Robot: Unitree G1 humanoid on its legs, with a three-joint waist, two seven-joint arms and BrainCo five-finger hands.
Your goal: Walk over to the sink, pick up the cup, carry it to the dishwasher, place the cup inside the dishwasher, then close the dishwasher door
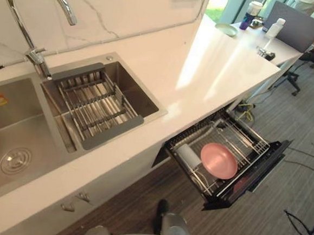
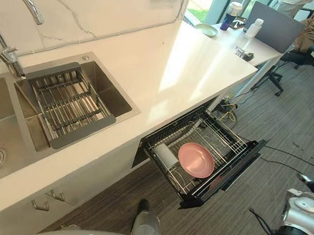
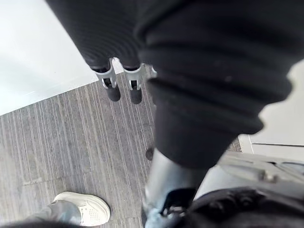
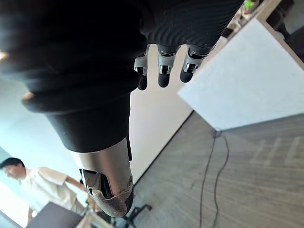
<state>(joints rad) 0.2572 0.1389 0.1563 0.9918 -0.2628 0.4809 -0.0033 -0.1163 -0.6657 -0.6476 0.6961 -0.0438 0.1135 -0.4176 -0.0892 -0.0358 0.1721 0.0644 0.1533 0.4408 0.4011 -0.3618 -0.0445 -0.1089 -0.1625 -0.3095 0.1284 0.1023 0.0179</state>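
Two steel basins form the sink (image 1: 3, 132) at 9 o'clock in the left eye view, set in a white tabletop (image 1: 204, 67). A curved faucet (image 1: 35, 10) is at 11 o'clock, and a wire drying rack (image 1: 95, 104) sits across the right basin. The dishwasher (image 1: 259, 168) is at 4 o'clock, under the tabletop edge, pulled out with its door open. On its wire basket a pink plate (image 1: 219, 160) lies flat. The white cup (image 1: 188, 155) lies on its side just beside the plate, at the plate's 9 o'clock; I can't tell if they touch. The cup is already inside, with no hand on it.

Right eye view, same layout. A desk (image 2: 260, 49) joins the far end of the tabletop at 1 o'clock. It carries a green dish (image 2: 206, 30), a white bottle (image 2: 253, 28) and a grey panel (image 2: 273, 26). An office chair (image 2: 310, 37) with a brown garment on it is at 2 o'clock.

Left wrist view: the left hand (image 3: 114, 90) hangs with its fingers straight and spread loose, holding nothing, above the grey plank floor (image 3: 71, 137). A person's white shoe (image 3: 85, 209) is on that floor.

Right wrist view: the right hand (image 4: 163, 71) has straight, relaxed fingers and is empty. It is near a white cabinet side (image 4: 247, 80). A person in a light shirt (image 4: 33, 185) stands well apart from it.
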